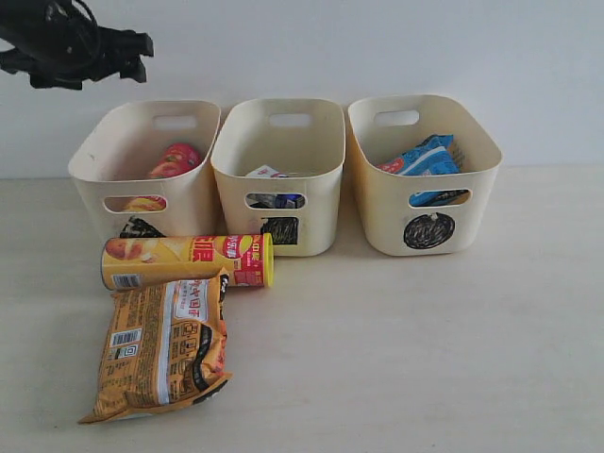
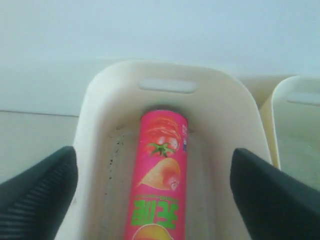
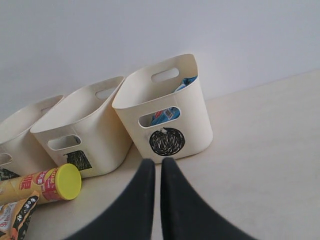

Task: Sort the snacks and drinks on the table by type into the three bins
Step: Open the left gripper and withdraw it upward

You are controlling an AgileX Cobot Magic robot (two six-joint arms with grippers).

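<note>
Likely next: yellow-and-red tube (image 1: 187, 261) into the left bin (image 1: 94, 184).
Exterior: it lies on its side on the table (image 1: 425, 359), axis left-to-right, before that bin, below the nearer left gripper (image 1: 132, 55). Left wrist: jaws wide, empty, above the binned pink tube (image 2: 160, 170). Right wrist: right gripper (image 3: 157, 162) closed, empty, farther off.

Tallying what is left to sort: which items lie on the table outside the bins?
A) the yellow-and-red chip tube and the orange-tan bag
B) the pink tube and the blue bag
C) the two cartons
A: the yellow-and-red chip tube lies on its side on the table, the orange-tan bag next to it; the pink tube is in the left bin, the blue bag in the right bin.
</note>
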